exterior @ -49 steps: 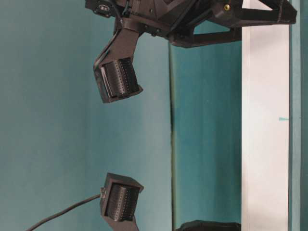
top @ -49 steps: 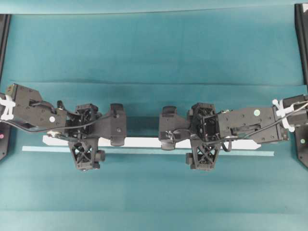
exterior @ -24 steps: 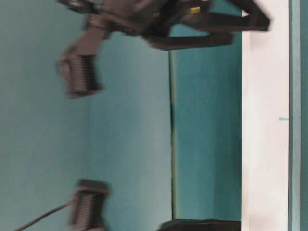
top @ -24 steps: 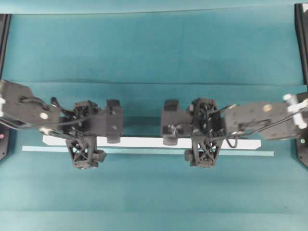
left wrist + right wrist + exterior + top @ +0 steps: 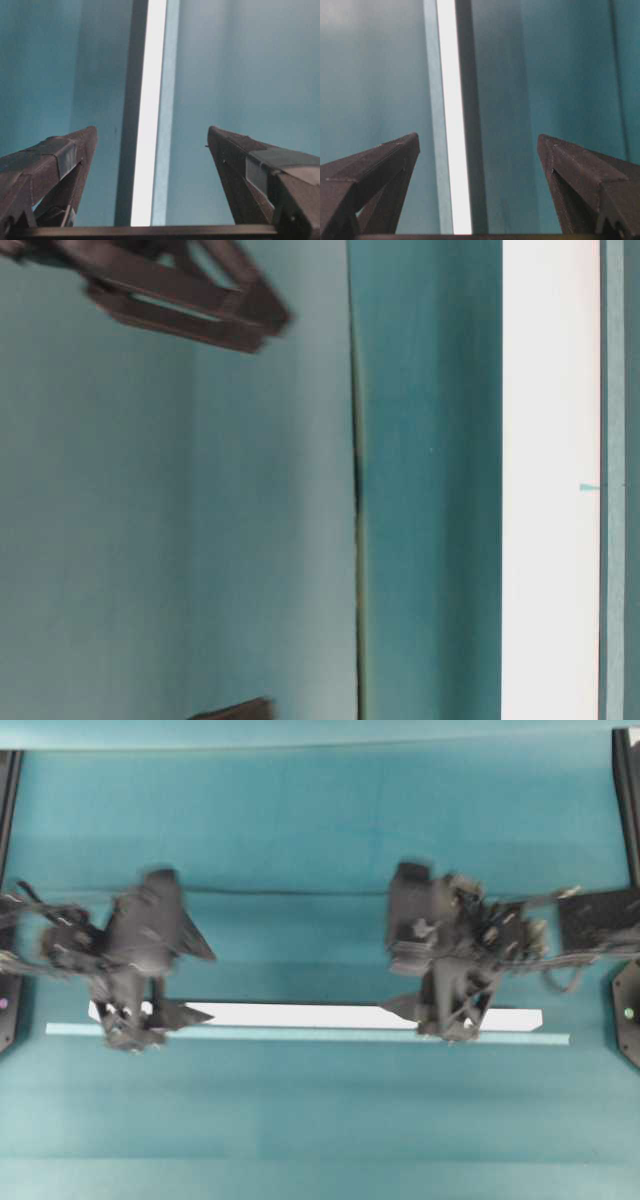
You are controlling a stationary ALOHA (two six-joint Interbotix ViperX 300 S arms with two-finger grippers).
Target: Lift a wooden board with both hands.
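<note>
Two claws, one board, and from overhead both arms are smeared with motion blur: the left claw (image 5: 150,982) hangs over the left end of the wooden board (image 5: 300,1015), the right claw (image 5: 445,985) over its right part, each covering a stretch of the plank. The board lies flat on the teal bench (image 5: 320,1120), with one pale tape strip (image 5: 300,1034) just beside its near edge. At table level the view is turned sideways: the board (image 5: 550,480) runs as a white band cut off at top and bottom, one blurred dark arm piece (image 5: 180,300) shows at the top left and another sliver at the bottom edge. On the left wrist camera the two fingers (image 5: 55,160) stand wide apart with the board (image 5: 150,110) between them, untouched. The right wrist camera shows the same: fingers (image 5: 580,175) spread, board (image 5: 451,115) between, no contact.
</note>
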